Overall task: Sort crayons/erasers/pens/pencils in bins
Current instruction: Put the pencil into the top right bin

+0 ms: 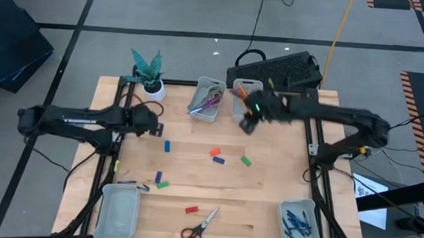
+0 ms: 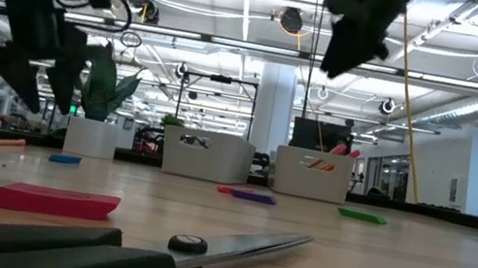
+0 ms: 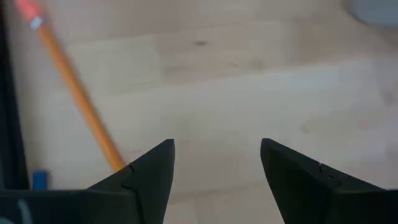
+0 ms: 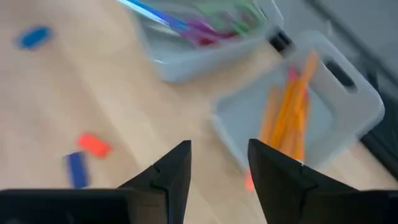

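Observation:
An orange pencil [image 3: 74,93] with a pink end lies flat on the wood below my left gripper [image 3: 217,149], running in behind one finger. That gripper [image 1: 158,124] hangs open and empty above the table's left part. My right gripper [image 1: 248,125] is open and empty, raised near the far bins. One far bin [image 4: 348,99] holds several orange pencils [image 4: 292,112]. The bin beside it [image 1: 207,100] holds coloured sticks and scissors. Red [image 1: 215,152], blue [image 1: 219,161] and green [image 1: 245,161] erasers lie loose mid-table. Dark blue pens [image 1: 296,224] fill the near right bin.
A near left bin [image 1: 118,209] stands at the front. Red-handled scissors [image 1: 199,225] and a red eraser [image 1: 191,209] lie near the front edge. More erasers [image 1: 161,181] lie left of centre. A potted plant [image 1: 152,82] stands at the far left.

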Controlling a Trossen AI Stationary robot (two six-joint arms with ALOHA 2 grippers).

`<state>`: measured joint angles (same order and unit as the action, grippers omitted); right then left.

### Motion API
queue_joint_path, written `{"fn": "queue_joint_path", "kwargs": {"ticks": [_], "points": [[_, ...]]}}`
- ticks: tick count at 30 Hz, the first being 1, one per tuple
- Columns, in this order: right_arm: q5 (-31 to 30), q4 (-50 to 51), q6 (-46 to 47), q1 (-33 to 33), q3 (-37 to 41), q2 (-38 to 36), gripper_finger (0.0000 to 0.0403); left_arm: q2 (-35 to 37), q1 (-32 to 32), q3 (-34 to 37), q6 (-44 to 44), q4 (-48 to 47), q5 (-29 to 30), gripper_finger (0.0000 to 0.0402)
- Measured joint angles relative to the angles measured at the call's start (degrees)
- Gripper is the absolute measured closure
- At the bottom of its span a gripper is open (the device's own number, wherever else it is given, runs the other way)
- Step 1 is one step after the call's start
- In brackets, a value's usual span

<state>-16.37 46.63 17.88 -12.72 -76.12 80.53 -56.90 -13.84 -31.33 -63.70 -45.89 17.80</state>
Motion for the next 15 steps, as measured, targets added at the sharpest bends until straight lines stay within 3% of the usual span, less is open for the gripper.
{"fn": "queue_joint_path", "kwargs": {"ticks": [3,7,11,15], "points": [[-3.3,-10.0,0.5,8.3,7.7,-6.5,0.0255,-3.7,-4.7,0.0,-6.6,0.1,-0.9,0.0175],[-2.9,-24.4,-1.0,15.9,19.9,-12.8,0.0264,-10.6,-9.1,0.0,-12.2,-0.7,-0.8,0.0205],[-2.8,-35.4,-3.8,19.1,29.4,-17.0,0.0267,-15.7,-12.9,-0.7,-13.2,-0.9,-0.8,0.0235],[-2.9,-38.6,-5.9,19.6,34.4,-18.7,0.0268,-16.7,-13.9,-4.8,-11.4,-0.9,0.2,0.0254]]}}
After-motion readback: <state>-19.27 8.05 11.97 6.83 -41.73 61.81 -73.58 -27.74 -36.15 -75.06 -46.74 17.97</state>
